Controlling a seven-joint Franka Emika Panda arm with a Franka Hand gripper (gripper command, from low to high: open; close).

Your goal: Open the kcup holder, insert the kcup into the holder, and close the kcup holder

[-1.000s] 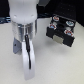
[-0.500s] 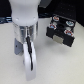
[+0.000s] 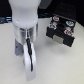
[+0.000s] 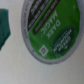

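Fingers [image 3: 28, 59] hang low over the worktop [image 3: 55, 67], their spread unclear; the kcup [image 4: 49, 31] lies directly beneath, the kcup holder [image 3: 60, 31] toward the far edge.

The small round pod with the green foil top [image 4: 50, 31] bears white lettering reading "DARK MAGIC"; the smaller print is too blurred to read.
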